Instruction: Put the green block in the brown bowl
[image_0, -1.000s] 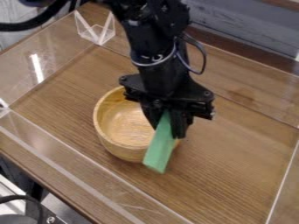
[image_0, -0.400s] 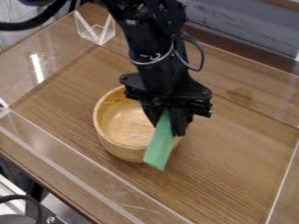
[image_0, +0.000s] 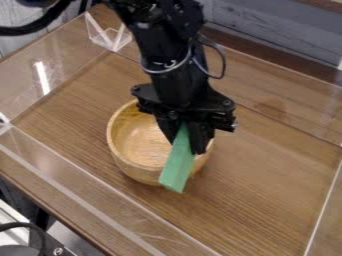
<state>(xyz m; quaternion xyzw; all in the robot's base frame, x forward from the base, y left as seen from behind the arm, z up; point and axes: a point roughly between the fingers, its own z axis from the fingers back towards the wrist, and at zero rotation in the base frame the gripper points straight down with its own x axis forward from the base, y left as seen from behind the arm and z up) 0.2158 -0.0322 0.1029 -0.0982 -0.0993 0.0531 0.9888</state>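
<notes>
Shifted a touch left since a sec ago: arm, claw (image_0: 183, 128) and the green block (image_0: 178, 161) it carries have all slid a bit toward the bowl's middle, and the block's lower end has come left w/ them. Claw is clamped tight on the block's upper end, pointing steeply down, so the bar hangs slanted from it. Block's top part sits over the near-right side of the brown bowl (image_0: 130, 133), but its lower end still pokes out past the rim and hangs in front of the bowl's outer wall, above the counter (image_0: 267, 200); can't tell if it's brushing the rim or just clear of it. Bowl itself is upright, nothing inside it that I can see. So as I read it: pick-up done, carry nearly done, drop not yet done. Left to do, I'd guess, is get the bar fully over the hollow, maybe lift or tip it so the low end clears the rim, then let go.
</notes>
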